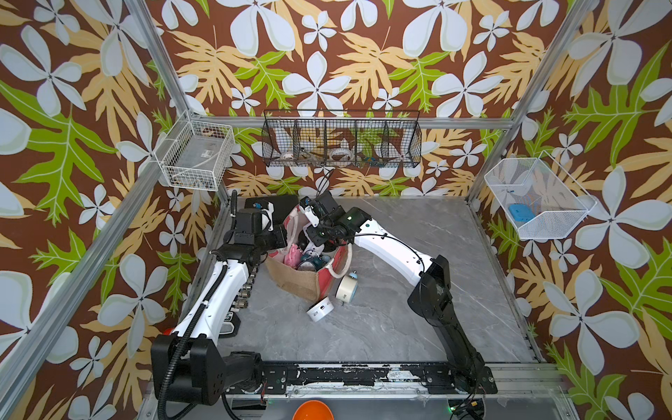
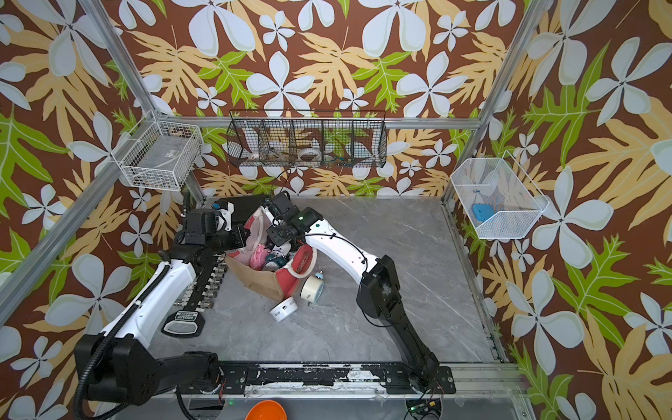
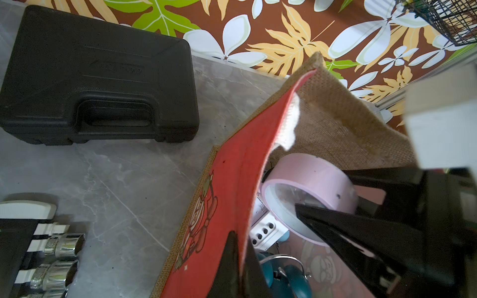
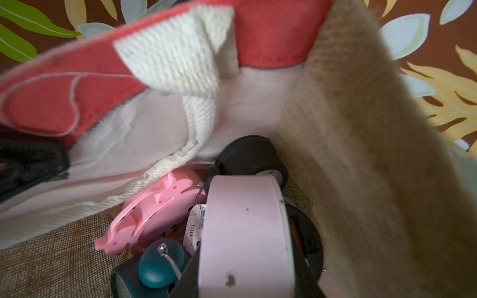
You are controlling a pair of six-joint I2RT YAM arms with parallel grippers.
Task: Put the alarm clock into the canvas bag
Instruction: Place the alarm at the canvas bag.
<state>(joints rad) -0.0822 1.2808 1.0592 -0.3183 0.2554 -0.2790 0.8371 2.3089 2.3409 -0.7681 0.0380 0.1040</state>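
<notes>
The canvas bag [image 1: 295,283] was found standing open toward the back of the table [image 1: 400,320]. The rim of its red panel was pinched between the closed fingers of the left gripper [image 3: 242,260]. The pale pink alarm clock [image 4: 242,211] was held inside the bag, clamped between the fingers of the right gripper [image 4: 246,268], beside a bright pink clock [image 4: 154,214] and a teal clock [image 4: 160,265]. A cream clock [image 1: 347,289] and a white clock [image 1: 320,310] were seen on the table just beside the bag.

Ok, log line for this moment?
left gripper: shut on red-and-burlap canvas bag | right gripper: holds pale-pink round alarm clock inside bag, not yet released
</notes>
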